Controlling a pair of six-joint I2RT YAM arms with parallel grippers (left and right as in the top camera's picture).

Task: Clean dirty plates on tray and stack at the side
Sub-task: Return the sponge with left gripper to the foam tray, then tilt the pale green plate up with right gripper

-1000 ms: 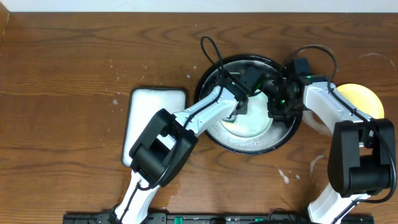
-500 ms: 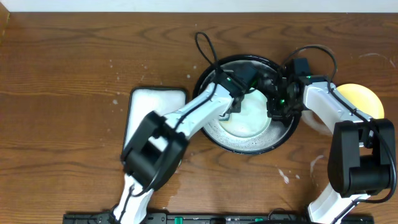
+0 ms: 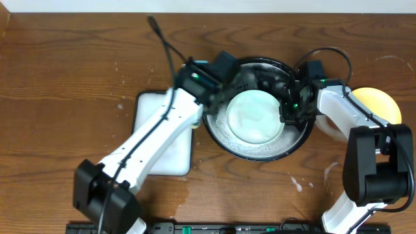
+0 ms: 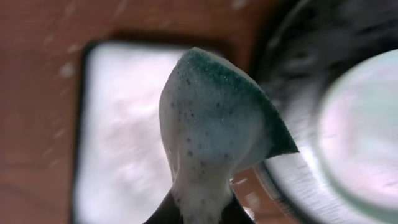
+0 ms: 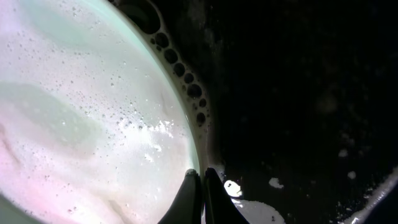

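Far left, white tray (image 3: 146, 107) sits on the wet tabletop (image 3: 65, 78), partly under the left arm. Left gripper (image 4: 198, 213) is closed tight on the foamy green sponge (image 4: 217, 137), held over the gap between the white tray and the black tray (image 3: 260, 155). Sponge is off the plate. Centre, mint plate (image 3: 255, 117) lies in the black tray, face soapy, no red smear visible. Right gripper (image 5: 200, 190) is pinched nearly closed on the plate's right rim, from the wrist view. Far right, yellow plate (image 3: 380, 104) rests on the tabletop, apart from the tray. Risks: the rim is slick with suds, so the plate may slide out of a thin edge pinch if lifted or tilted. The sponge may drip foam on the wood. Both wrists crowd the tray's upper half, and the raised tray rim and the right forearm block a direct path toward the yellow plate.
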